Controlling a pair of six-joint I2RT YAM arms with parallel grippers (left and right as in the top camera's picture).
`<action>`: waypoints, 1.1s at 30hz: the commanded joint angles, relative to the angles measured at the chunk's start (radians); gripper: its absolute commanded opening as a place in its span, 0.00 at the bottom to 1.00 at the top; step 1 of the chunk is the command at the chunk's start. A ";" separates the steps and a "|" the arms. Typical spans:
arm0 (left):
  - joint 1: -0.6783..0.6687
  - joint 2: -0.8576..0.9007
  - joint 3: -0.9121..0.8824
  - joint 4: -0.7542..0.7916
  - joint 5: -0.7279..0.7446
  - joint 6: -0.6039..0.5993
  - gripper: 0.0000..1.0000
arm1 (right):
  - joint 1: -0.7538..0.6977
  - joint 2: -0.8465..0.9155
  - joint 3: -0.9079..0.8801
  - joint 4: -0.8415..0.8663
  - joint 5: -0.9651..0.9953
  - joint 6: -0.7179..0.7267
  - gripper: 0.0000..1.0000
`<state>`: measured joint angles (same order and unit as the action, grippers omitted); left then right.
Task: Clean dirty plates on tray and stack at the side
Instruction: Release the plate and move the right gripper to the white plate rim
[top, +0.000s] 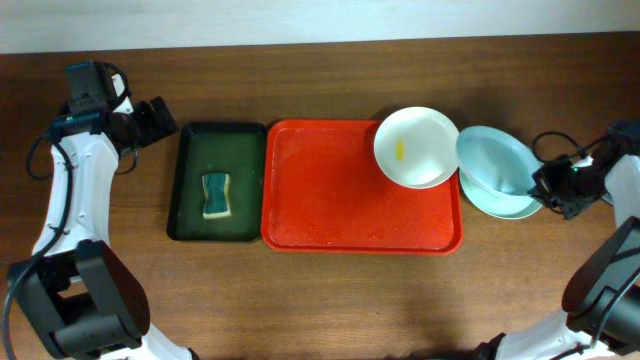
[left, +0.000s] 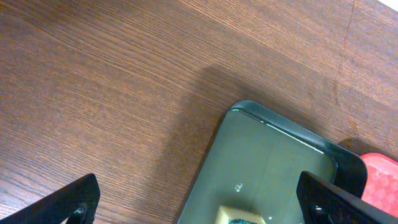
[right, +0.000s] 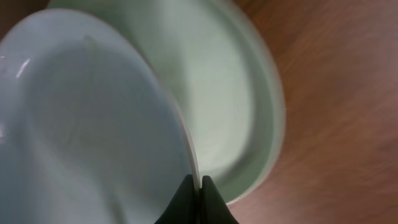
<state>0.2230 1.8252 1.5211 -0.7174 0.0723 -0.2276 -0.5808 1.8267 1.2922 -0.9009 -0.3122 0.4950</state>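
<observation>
Pinching the pale blue plate (right: 87, 124) by its thin rim, my right gripper (right: 196, 184) is clamped; probably stiff, light, slippery.

Your right pincer (right: 200, 186) is black. The pale blue plate (right: 87, 124) pinched in it reads a cool, whitish blue, and the mint green plate (right: 242, 93) just behind is a soft pale green. Away from that pincer, the white plate (top: 416, 147) carries a small yellow smear (top: 401, 151) and overlaps the plain red tray (top: 340, 200). Under your black left pincer (left: 199, 199), the narrow tray (left: 267, 155) is dark green and its sponge (top: 216, 194) is yellow and teal. The tabletop (left: 93, 74) is brown with fine wood grain.
</observation>
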 joint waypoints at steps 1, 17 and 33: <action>0.006 -0.004 0.011 -0.001 0.011 -0.003 0.99 | -0.027 -0.025 0.002 -0.020 0.116 -0.052 0.04; 0.006 -0.004 0.011 -0.001 0.011 -0.003 0.99 | -0.025 -0.019 -0.027 -0.032 0.171 -0.107 0.34; 0.006 -0.004 0.011 -0.001 0.011 -0.003 0.99 | 0.459 -0.019 -0.026 0.199 0.377 -0.391 0.60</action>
<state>0.2230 1.8252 1.5211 -0.7174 0.0727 -0.2276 -0.1471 1.8267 1.2713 -0.7380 0.0265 0.1158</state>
